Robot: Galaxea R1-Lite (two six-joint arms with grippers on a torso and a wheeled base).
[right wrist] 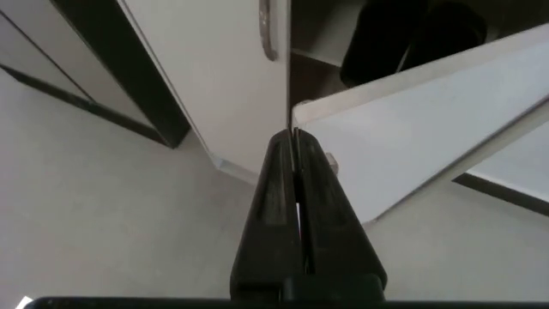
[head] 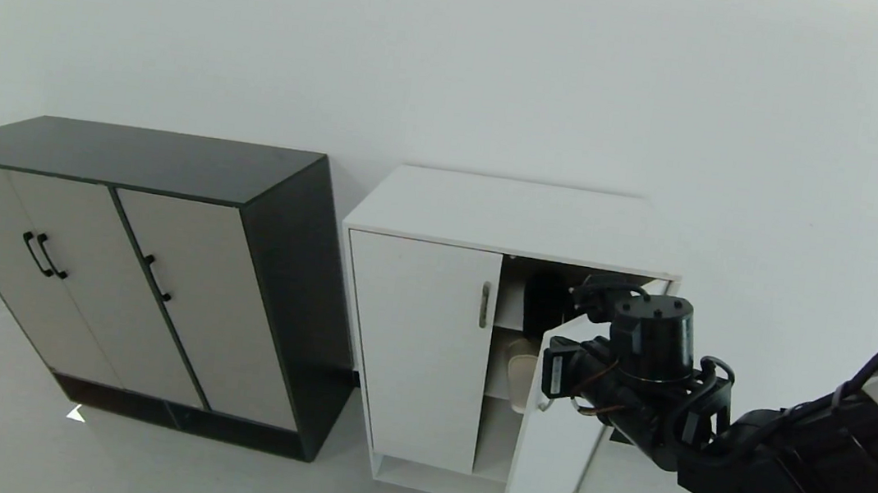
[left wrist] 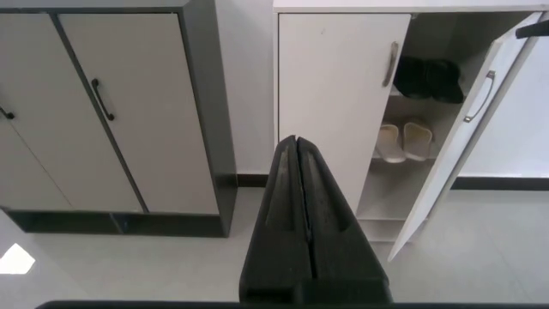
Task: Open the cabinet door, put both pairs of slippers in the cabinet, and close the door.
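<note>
- Both pairs of slippers are inside the white cabinet [head: 509, 213]: the black slippers [left wrist: 429, 77] on the upper shelf, the pale slippers [left wrist: 405, 142] side by side on the shelf below.
- The cabinet's right door [head: 547, 457] stands partly open, swung outward. The left door [head: 415, 343] is shut.
- The right gripper [right wrist: 294, 142] has its fingers pressed together with nothing between them. Its tip sits right at the free edge of the open door, though actual contact cannot be confirmed.
- The left gripper [left wrist: 298, 146] is also clenched and empty. It is held well back from the cabinet and faces its front.
- A dark cabinet [head: 152, 156] stands just beside the white one, with its doors closed.
- Judged from this, the loading looks done and the step in hand is closing the door.
- The next move likely calls for the right arm to push the door's outer face inward along its hinge arc until it meets the frame, keeping the closed fingers flat on the panel so they do not slip past the edge.
</note>
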